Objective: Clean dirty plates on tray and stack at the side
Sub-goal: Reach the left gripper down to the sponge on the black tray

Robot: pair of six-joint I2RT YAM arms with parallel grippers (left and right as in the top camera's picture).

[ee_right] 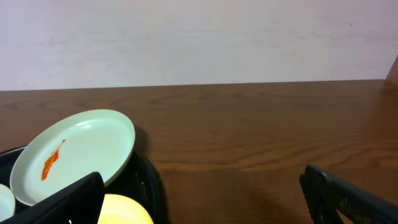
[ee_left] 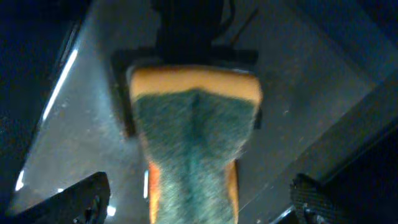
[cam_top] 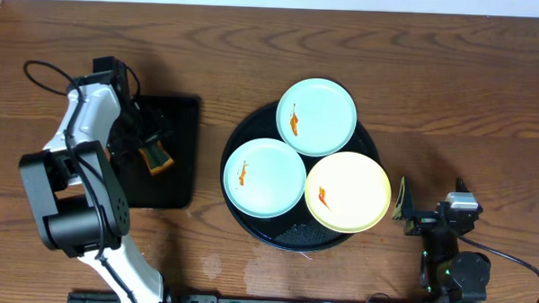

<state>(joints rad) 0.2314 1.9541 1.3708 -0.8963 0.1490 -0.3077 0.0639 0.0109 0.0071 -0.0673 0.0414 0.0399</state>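
Well, my left gripper (cam_top: 151, 149) stood spread as wide as it goes over the smaller rectangular black tray (cam_top: 177, 171), and it had hold of nothing. In the left wrist view its fingertips (ee_left: 78, 200) sat at the two lower corners. The orange foam sponge with a green scouring face (ee_left: 194, 137) ran between them, clear of both. Whether anything touched it further back I could not tell, for that view was blurred.

My right gripper (cam_top: 405, 215) was likewise fully open and empty. It hovered over the brown wood-grain tabletop (cam_top: 452, 77), just beside the right edge of the large round black tray with a raised rim (cam_top: 237, 141).

All three small round shallow plates lay on that round tray, crowded together. The far pale mint-blue plate (cam_top: 323, 104) reached out over the rim on the side away from me and carried an orange smear (cam_top: 294, 122) on its left half. The near pale mint-blue plate (cam_top: 270, 183) lay at the tray's left with a smaller orange smear (cam_top: 243, 174) close to its left edge. The pale yellow plate (cam_top: 354, 186) lay at the right, nearest my right gripper, and a small orange mark (cam_top: 325, 200) showed on its lower left. Their edges met at the middle of the tray, though I could not tell which lay over which
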